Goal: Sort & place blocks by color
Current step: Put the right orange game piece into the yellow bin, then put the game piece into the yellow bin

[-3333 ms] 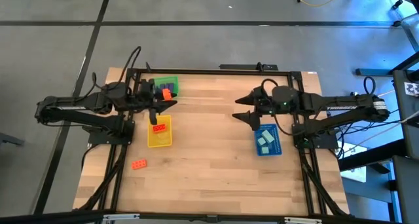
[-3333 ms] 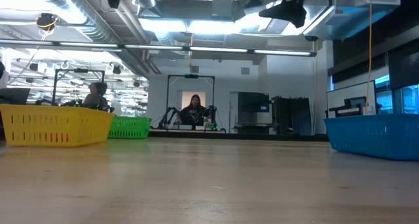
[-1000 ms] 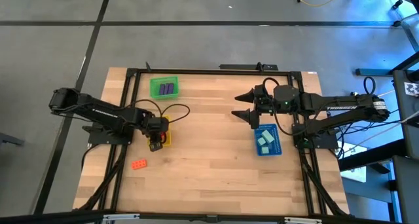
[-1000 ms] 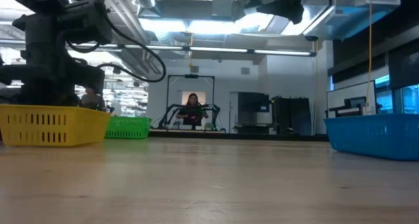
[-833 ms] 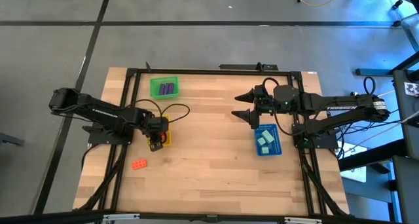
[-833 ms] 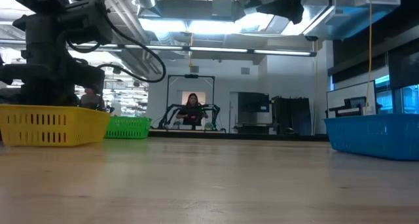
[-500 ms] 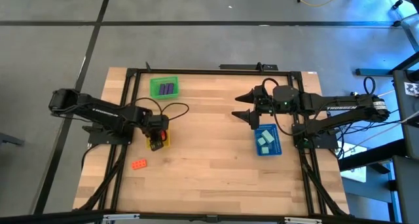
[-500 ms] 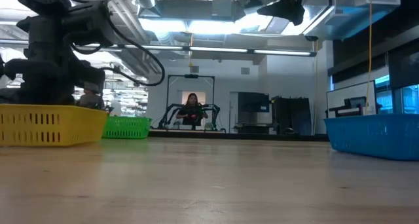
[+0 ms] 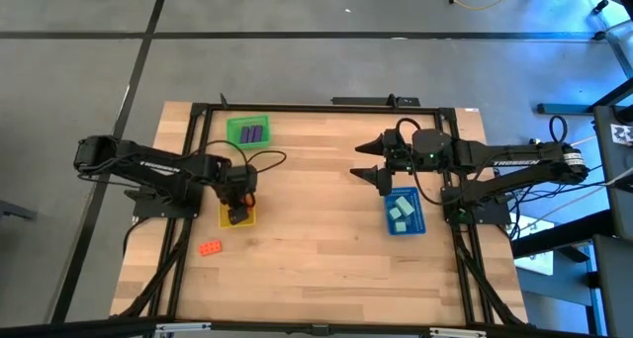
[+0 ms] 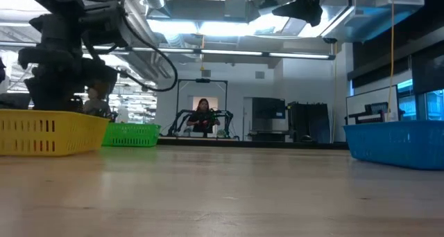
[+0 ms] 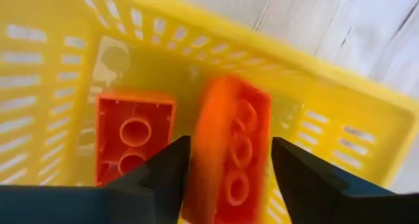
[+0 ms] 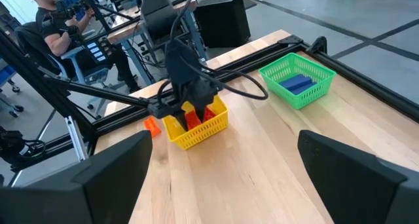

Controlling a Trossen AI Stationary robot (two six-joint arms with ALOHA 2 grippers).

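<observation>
Glossy orange plastic bricks, slotted yellow plastic tray, pale smooth wood-grain table, matt black hand

Wooden table: green tray, yellow tray, blue tray; loose orange block, possibly two.

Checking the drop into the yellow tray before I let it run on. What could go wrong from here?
1. The orange block sits blurred between the left end effector fingers above the yellow tray; it may land tilted on the orange block already lying there.
2. One orange block on the table could be missed.
</observation>
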